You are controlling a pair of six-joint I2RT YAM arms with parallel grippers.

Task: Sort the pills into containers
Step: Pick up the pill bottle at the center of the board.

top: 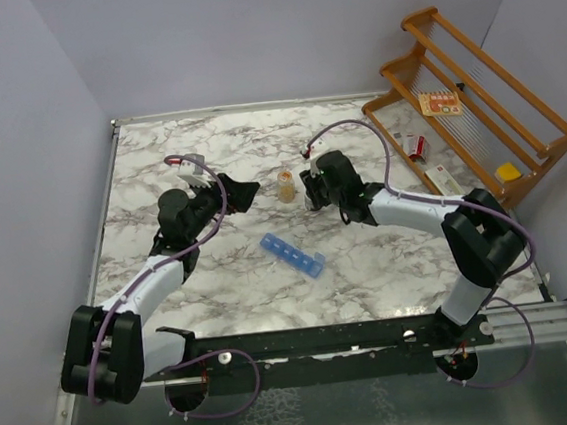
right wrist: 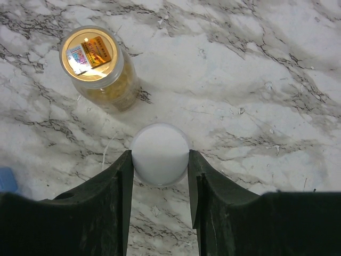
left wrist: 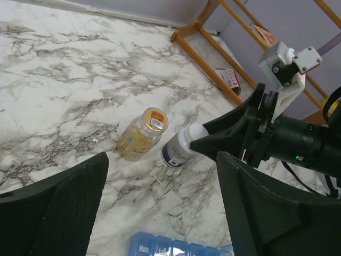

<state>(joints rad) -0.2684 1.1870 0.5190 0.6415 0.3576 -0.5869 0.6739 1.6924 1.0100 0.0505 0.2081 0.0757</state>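
Two grippers are shown from above: the left gripper [top: 244, 190] is spread wide, unloaded, and the containers [top: 293, 256] (one blue strip) are laid near, behind both pairs of fingers. From the left wrist, an amber bottle [left wrist: 143, 133] is framed between its fingers. From the right wrist, a white-capped bottle [right wrist: 160, 144] is clamped by the right gripper [right wrist: 160, 156].
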